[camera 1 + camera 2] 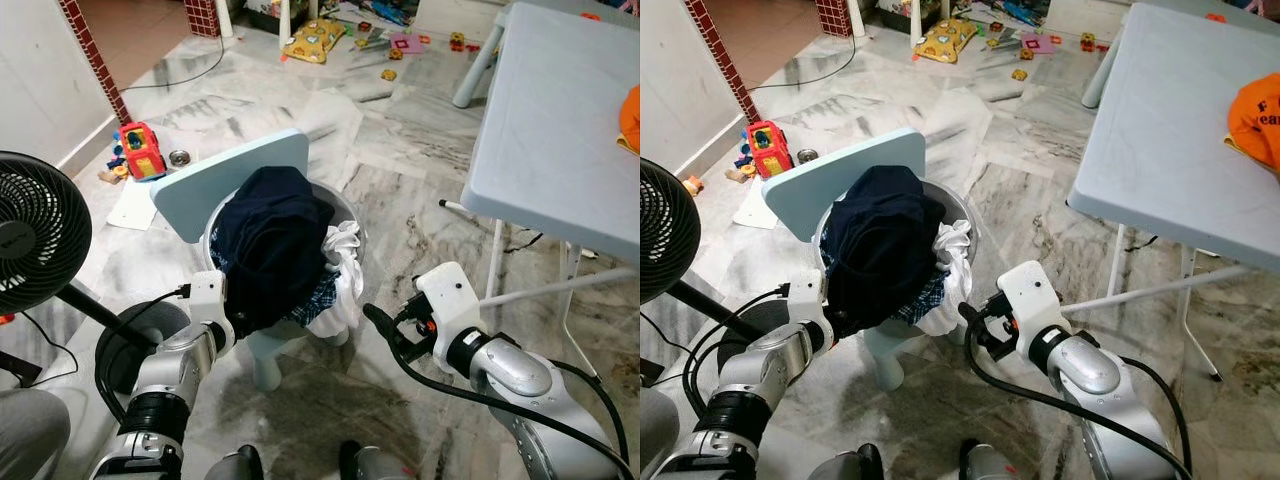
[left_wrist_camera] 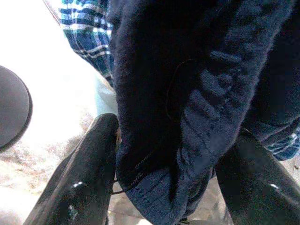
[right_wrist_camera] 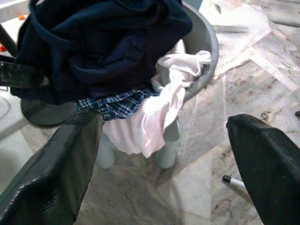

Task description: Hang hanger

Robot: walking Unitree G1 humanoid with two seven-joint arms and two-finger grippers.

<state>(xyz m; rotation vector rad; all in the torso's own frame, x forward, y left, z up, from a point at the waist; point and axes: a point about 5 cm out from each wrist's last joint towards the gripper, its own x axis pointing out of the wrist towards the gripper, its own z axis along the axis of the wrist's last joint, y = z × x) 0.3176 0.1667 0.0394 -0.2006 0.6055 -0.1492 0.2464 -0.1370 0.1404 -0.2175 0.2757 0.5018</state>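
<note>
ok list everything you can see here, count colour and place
basket: 1, grey, on a pale blue chair
navy garment: 1, heaped on top of basket
plaid cloth: 1, blue-white, under navy garment
white cloth: 1, over basket rim
chair: 1, pale blue, centre floor
table: 1, grey, right
orange cloth: 1, on table
fan: 1, black, left
toy truck: 1, red, floor by wall
left gripper: fingers around navy garment's edge
right gripper: open, beside basket
</note>
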